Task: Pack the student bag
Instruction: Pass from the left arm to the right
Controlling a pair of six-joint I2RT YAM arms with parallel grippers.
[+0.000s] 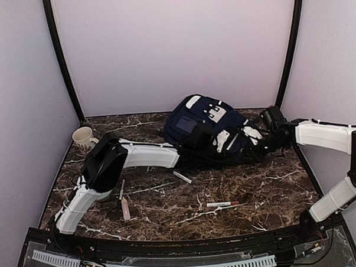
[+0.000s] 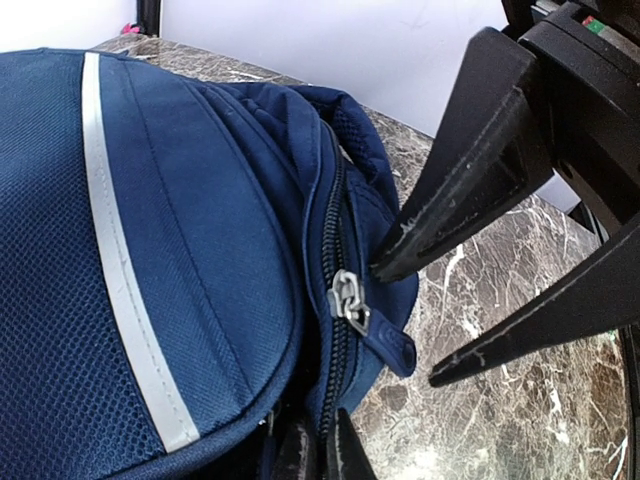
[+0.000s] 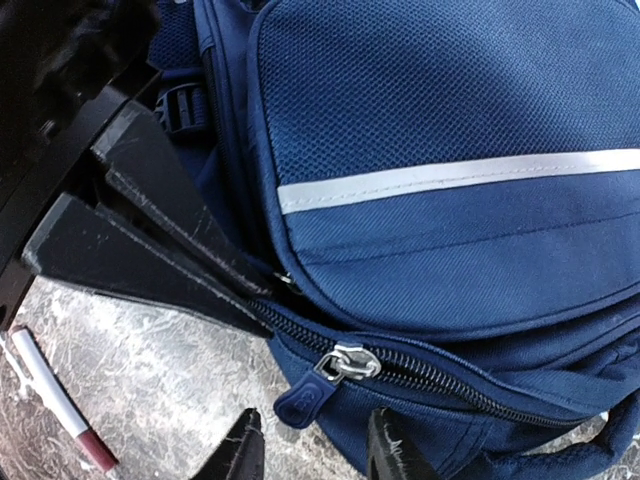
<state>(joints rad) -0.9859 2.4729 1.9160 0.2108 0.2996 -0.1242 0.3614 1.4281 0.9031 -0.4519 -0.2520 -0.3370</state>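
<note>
Backpack [image 1: 204, 123] lies on the counter [image 1: 269, 188], upper middle of the top view, a little right of center, close to the back wall. Navy with white stripe and white patches on top.

Left arm comes in from lower left. The left claw [image 2: 322, 447] sits at bottom center of its own view, pressed together and pinching the backpack fabric right on the zipper line. In the right wrist view its two black fingers meet at a point under the front pocket edge.

Right arm comes in from the right edge. The right claw [image 3: 315, 425] is spread and grips nothing. The zipper pull [image 3: 345, 362] sits just above the gap between its fingers. In the left wrist view one fingertip touches the backpack beside the pull, the other hangs over the counter.

Mug [image 1: 82, 138] at upper left of the counter. Pens [image 1: 182, 177] are scattered across the lower middle, well apart from the backpack.
</note>
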